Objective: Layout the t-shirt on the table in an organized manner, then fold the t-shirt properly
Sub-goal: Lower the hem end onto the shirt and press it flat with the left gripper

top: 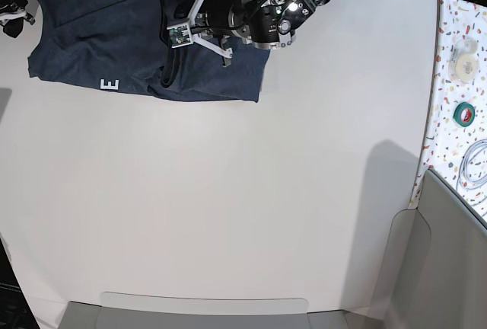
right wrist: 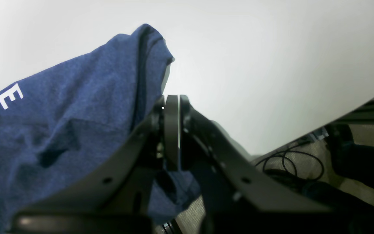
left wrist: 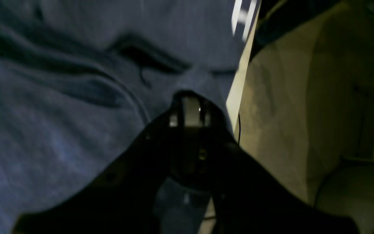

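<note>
At the far left corner of the tabletop (top: 243, 192) the navy t-shirt (top: 114, 39) lies bunched, with part of it over the far edge. The left hand (left wrist: 190, 107) is closed, with cloth around its tips, so it seems to pinch the shirt near the far edge. The right hand (right wrist: 172, 107) is also closed; it hovers empty above the table, beside the shirt. I think the danger is that the arms pull unevenly: the fabric may slip out, or the whole shirt may slide off the far edge. Crumpled layers may also be taken together, and then it cannot spread flat.
</note>
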`<state>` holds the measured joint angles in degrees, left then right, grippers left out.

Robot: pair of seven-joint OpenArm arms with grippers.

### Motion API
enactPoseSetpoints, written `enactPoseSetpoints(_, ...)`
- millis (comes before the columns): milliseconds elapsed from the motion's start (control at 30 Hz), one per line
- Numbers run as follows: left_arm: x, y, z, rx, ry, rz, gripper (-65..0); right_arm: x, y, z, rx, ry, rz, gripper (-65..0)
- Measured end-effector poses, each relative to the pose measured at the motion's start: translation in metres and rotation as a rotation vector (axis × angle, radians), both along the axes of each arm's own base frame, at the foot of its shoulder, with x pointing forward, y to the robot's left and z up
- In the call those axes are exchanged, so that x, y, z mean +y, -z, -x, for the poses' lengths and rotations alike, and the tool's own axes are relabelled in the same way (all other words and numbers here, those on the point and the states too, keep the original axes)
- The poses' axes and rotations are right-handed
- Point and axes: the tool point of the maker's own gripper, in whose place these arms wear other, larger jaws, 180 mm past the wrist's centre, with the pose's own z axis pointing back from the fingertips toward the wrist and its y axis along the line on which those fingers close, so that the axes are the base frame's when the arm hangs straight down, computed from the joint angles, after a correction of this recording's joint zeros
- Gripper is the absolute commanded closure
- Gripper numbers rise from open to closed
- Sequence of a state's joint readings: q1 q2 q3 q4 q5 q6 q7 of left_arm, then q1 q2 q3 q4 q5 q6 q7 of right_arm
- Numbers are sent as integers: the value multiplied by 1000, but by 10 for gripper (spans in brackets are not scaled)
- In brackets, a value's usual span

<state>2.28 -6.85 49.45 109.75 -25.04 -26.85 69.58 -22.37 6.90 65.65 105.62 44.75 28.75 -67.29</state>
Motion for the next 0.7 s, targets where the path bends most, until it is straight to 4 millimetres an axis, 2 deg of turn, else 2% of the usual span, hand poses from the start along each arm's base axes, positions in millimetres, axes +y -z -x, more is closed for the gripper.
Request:
enactPoseSetpoints(167,-2,-6,-11,-33,4,8,0,0,0,0,1,0,0,0)
enactPoseSetpoints(267,-5,-21,-16,-67,-5,47,0,0,0,0,0,0,0,0)
enactPoseSetpoints(367,-7,-45,-16,-113,-3,108,0,0,0,0,0,1,-1,0)
enactPoseSetpoints(433,-4,-52,-24,-127,-28,131,0,0,0,0,1,1,-1,0)
enactPoseSetpoints(567,17,-40,-41,-144,-86,65,0,0,0,0,0,0,-1,0)
enactPoseSetpoints(700,32,-25,-43,-129,-94,11,0,0,1,0,2,1,-2,0)
